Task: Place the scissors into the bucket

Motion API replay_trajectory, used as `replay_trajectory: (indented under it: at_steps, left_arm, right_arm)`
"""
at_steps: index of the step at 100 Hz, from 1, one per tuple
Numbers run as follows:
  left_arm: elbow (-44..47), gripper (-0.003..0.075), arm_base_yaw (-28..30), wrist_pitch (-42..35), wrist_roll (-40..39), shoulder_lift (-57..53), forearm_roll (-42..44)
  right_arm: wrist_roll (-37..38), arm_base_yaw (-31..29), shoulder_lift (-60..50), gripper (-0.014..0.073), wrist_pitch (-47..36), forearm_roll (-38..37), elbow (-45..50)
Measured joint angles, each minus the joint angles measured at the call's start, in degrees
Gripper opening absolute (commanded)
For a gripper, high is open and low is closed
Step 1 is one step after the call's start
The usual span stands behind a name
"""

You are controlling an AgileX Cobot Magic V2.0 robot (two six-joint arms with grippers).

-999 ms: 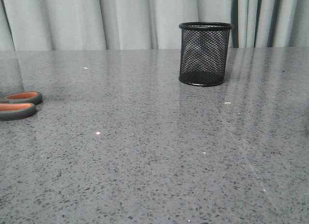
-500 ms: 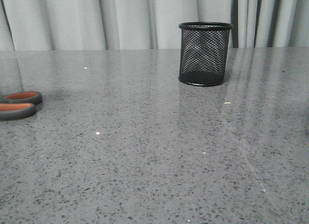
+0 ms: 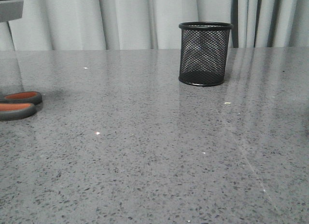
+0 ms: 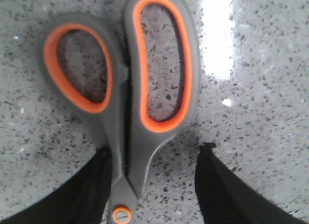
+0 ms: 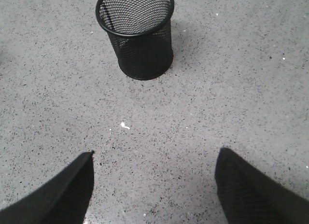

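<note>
The left gripper [image 4: 152, 185] has its fingers spread around the scissors [image 4: 126, 105]; the right gripper [image 5: 154, 185] has its fingers spread near the bucket [image 5: 136, 33].

No legible text, label, brand, number or sign appears in any view: none on the scissors [image 4: 125, 103], none on the wire-mesh bucket [image 3: 204, 53], and none on the speckled surface [image 3: 159, 156].
</note>
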Motion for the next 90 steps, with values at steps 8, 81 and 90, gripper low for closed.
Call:
replay_trajectory:
  at_steps: [8, 81, 90]
  left_arm:
    - [-0.1, 0.0370, 0.0, -0.5, 0.5, 0.4, 0.0]
    - [-0.5, 0.0324, 0.0, -1.0, 1.3, 2.3, -1.1]
    - [-0.5, 0.0243, 0.0, -0.8, 1.3, 2.3, -1.1]
  right_arm:
    - [0.0, 0.0, 0.0, 0.0477, 0.0, 0.0, 0.0]
    - [0.0, 0.0, 0.0, 0.0477, -0.1, 0.0, 0.0]
    - [0.0, 0.0, 0.0, 0.0477, -0.1, 0.0, 0.0]
